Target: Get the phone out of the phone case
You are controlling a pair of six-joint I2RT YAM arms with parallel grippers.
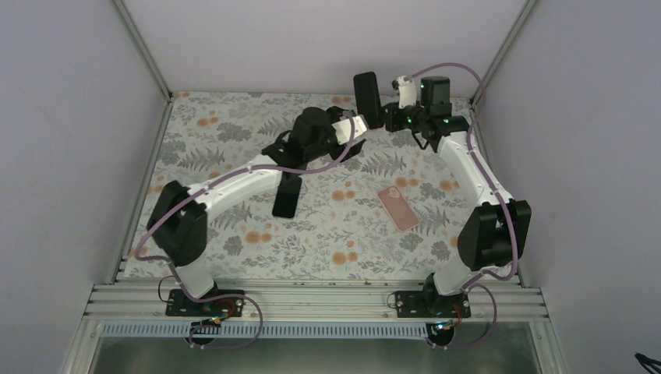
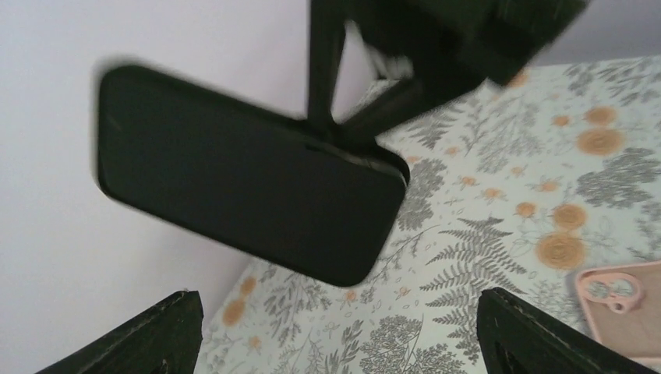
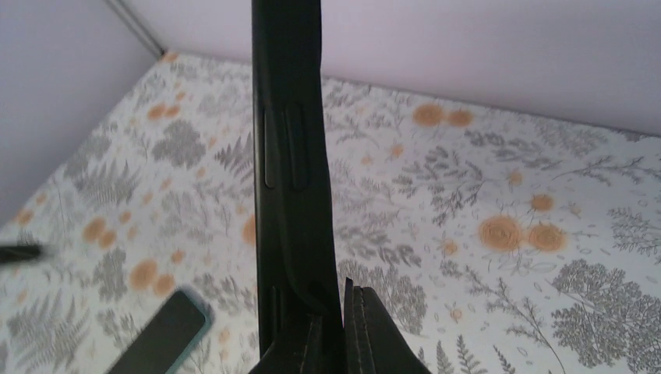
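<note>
My right gripper [image 1: 387, 117] is shut on the lower end of a black phone case [image 1: 367, 99] and holds it upright above the back of the table. In the right wrist view the case [image 3: 292, 156] is edge-on with its side buttons showing, pinched at my gripper [image 3: 343, 331]. In the left wrist view it [image 2: 249, 179] is a flat dark slab. I cannot tell whether a phone sits in it. My left gripper [image 1: 352, 132] is open and empty just left of the case, its jaws [image 2: 339, 343] wide apart below it, not touching.
A dark phone with a teal rim [image 1: 286, 195] lies flat on the floral mat under the left arm; it also shows in the right wrist view [image 3: 160, 336]. A pink phone case [image 1: 399, 208] lies right of centre, seen too in the left wrist view [image 2: 623, 300]. Grey walls enclose the table.
</note>
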